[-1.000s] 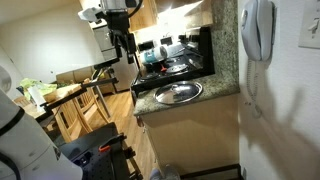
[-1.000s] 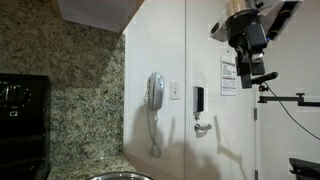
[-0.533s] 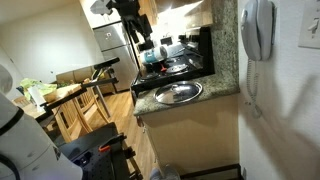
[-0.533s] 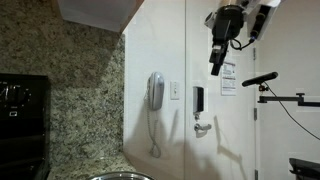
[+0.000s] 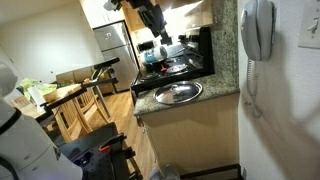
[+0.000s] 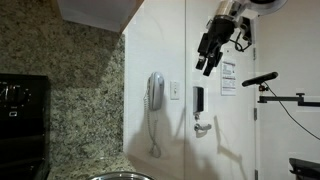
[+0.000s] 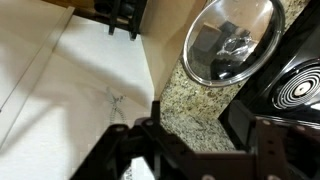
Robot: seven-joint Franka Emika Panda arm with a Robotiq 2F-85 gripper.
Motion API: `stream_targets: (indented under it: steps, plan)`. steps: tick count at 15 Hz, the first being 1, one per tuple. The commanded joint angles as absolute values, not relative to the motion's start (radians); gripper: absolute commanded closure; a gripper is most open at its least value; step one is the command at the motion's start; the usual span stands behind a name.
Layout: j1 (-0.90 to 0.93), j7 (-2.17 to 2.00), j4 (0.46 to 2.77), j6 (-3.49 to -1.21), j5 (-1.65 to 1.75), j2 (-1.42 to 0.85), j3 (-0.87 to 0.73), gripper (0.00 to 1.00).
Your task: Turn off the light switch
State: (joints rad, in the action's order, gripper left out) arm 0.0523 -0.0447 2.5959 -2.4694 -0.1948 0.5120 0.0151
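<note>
So, barely begun: gripper (image 6: 206, 60) hangs upper right of frame, well apart from the light switch (image 6: 175, 90) mid-frame just right of the wall phone (image 6: 155, 92), apparently nothing held, jaws mostly open, whether closing can't tell, w/ approach & press left to do.

Speckled brown, grey and black granite on the backsplash (image 6: 60, 70) and the counter (image 7: 190, 110). Plain white on the wall (image 6: 200, 150), the telephone (image 6: 155, 92) and the light switch (image 6: 175, 90). Black gripper (image 6: 207, 68). Glossy black stove (image 5: 185, 55), with pale concentric rings on its burner (image 7: 297, 92). Shiny silver pot lid (image 5: 178, 93). Steel-grey fridge (image 5: 113, 45). Warm brown wooden floor (image 5: 122, 105).
</note>
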Motion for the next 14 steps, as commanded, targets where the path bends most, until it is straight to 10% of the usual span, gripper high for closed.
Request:
stream_targets:
  steps: [1, 7, 14]
  plan:
    - [0.143, 0.114, 2.552, -2.356, -0.322, 0.475, -0.099, 0.58]
    - [0.224, 0.409, 2.532, -2.140, -0.536, 0.443, -0.214, 1.00]
    - [0.168, 0.399, 2.561, -2.142, -0.523, 0.461, -0.165, 0.99]
